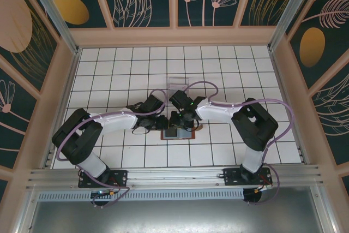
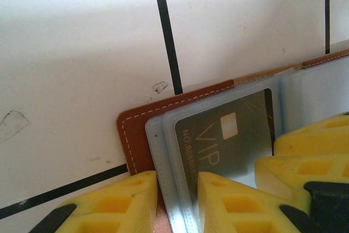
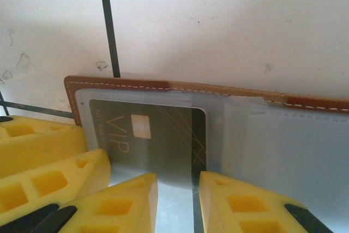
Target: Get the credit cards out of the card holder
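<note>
The card holder (image 1: 179, 133) lies opened flat on the white tiles, brown leather rim (image 2: 136, 135) around clear sleeves (image 3: 272, 145). One of the credit cards (image 3: 152, 135), dark grey with "VIP" in gold, sits inside a sleeve (image 2: 229, 129). My left gripper (image 2: 177, 200) stands over the holder's left end, one fingertip above the leather and the other above the card, with the sleeve edges in the narrow gap between. My right gripper (image 3: 177, 205) is down on the same card from the far side. Its fingers are slightly apart and the card's flat face shows between them.
A clear plastic tray (image 1: 179, 83) rests on the tiles behind the holder. Both arms (image 1: 117, 118) (image 1: 218, 110) converge at the table's middle, their yellow fingers almost touching each other. Patterned walls close in the tiled floor on three sides.
</note>
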